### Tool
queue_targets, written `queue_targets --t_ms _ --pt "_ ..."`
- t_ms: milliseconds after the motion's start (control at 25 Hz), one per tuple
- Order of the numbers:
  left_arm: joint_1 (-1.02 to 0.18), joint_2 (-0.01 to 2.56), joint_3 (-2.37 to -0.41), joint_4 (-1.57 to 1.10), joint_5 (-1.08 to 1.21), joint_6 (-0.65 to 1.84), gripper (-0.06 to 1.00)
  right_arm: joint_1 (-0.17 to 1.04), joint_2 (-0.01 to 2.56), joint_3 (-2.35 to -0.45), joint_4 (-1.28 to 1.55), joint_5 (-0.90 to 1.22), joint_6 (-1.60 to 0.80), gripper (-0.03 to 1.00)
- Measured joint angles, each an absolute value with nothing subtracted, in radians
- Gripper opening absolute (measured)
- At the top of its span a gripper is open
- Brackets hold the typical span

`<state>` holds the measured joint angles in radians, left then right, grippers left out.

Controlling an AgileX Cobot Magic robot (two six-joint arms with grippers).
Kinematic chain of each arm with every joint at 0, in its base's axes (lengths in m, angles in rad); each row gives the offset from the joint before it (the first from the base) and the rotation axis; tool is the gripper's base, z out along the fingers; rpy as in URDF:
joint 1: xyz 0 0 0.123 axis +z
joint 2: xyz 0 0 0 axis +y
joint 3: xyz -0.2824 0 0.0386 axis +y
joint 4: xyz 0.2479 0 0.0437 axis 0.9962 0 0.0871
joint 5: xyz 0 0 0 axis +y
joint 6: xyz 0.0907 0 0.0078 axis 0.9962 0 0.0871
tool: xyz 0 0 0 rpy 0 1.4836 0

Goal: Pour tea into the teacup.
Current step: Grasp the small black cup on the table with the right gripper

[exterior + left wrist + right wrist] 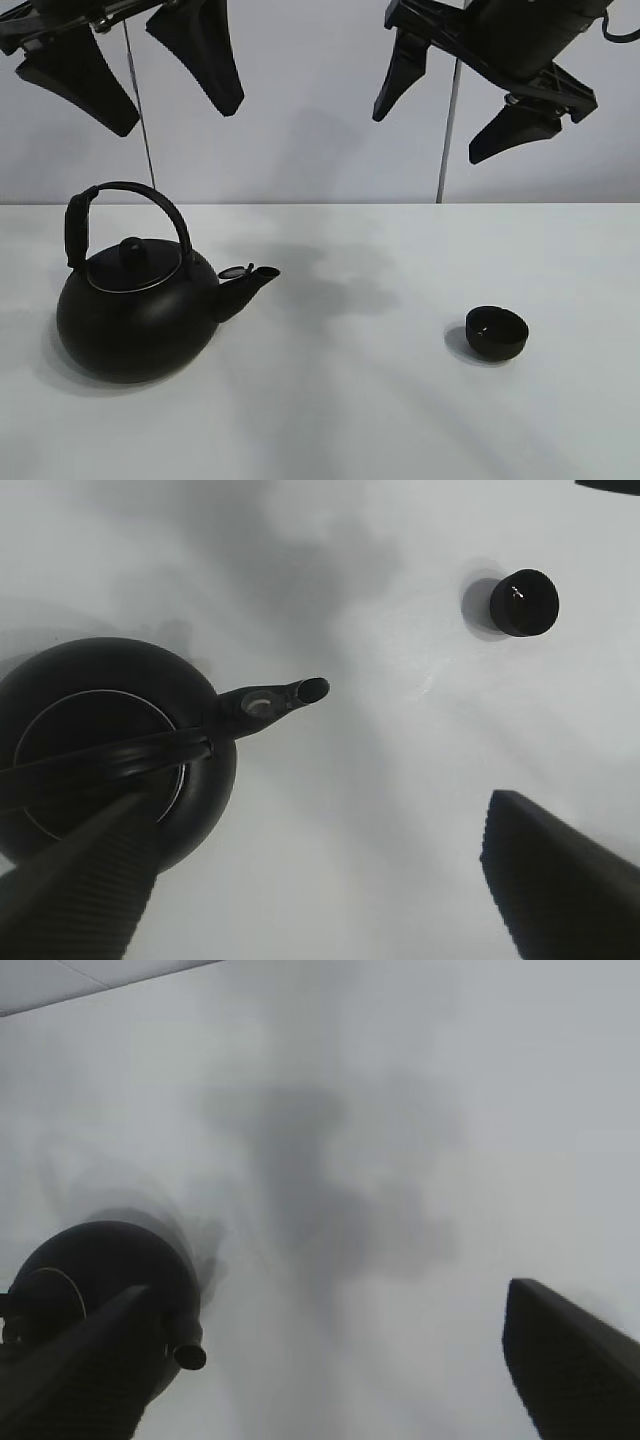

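Observation:
A big round black kettle (135, 315) with an arched handle stands on the white table at the left, its spout (255, 278) pointing right. The small matte-black teacup (496, 332) stands at the right, well apart from it. My left gripper (170, 95) hangs open and empty high above the kettle. My right gripper (445, 115) hangs open and empty high above the table's right half. The left wrist view shows the kettle (100, 745), the teacup (523, 602) and my open left gripper (320, 880). The right wrist view shows the kettle (105, 1275) and my open right gripper (330, 1370); the teacup is out of view there.
The white table (350, 420) runs to a pale back wall. Two thin near-vertical seams run up the wall. Soft arm shadows (330, 290) lie between kettle and cup.

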<state>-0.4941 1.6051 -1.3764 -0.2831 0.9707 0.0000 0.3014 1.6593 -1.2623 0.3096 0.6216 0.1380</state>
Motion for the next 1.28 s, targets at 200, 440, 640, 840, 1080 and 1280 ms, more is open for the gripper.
queue_targets --t_ms 200,440,640,840,1080,1280 --pt "-0.494 1.605 -1.376 -0.283 0.971 0.0 0.63 0.301 1.659 -1.262 0.314 0.664 0.138 0.64" --pt "-0.494 1.605 -1.376 -0.283 0.971 0.0 0.63 0.301 1.659 -1.254 0.076 0.84 0.143 0.64" --pt "-0.494 1.605 -1.376 -0.283 0.971 0.0 0.63 0.301 1.664 -1.175 -0.064 0.839 0.151 0.64" --pt "-0.494 1.605 -1.376 -0.283 0.971 0.0 0.63 0.301 1.742 -1.084 -0.081 0.751 0.144 0.64" --pt "-0.494 1.605 -1.376 -0.283 0.971 0.0 0.63 0.301 1.843 -1.076 -0.077 0.637 0.133 0.64" --pt "-0.494 1.605 -1.376 -0.283 0.971 0.0 0.63 0.301 1.884 -1.076 -0.077 0.598 0.131 0.64"
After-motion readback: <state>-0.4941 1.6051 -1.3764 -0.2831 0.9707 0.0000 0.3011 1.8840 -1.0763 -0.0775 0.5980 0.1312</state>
